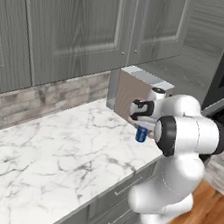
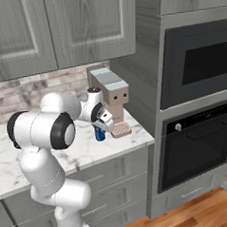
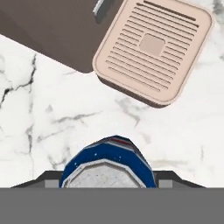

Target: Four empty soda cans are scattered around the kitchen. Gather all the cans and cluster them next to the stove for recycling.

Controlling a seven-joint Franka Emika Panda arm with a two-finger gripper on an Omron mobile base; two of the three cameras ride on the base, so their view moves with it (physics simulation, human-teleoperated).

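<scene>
Now the pincer [image 3: 107, 186] is clamped on a blue can [image 3: 107, 164], one dark finger [image 3: 48, 180] on each side of it, seen from the hand camera. The can's silvery top faces that camera and its blue wall shows a thin red stripe. In the left base view the can [image 1: 141, 134] hangs under the hand, low over the marble table [image 1: 52, 156], just in front of a brown coffee machine [image 1: 131, 94]. In the right base view the can [image 2: 99, 133] sits just left of the machine's beige drip tray [image 2: 120, 129], near the table's front edge. The tray [image 3: 153, 48] has a slotted top and lies beyond the can, apart from it. A black wall oven [image 2: 198, 143] stands right of the table [image 2: 84, 155]. Whether the can touches the marble, I cannot tell.
</scene>
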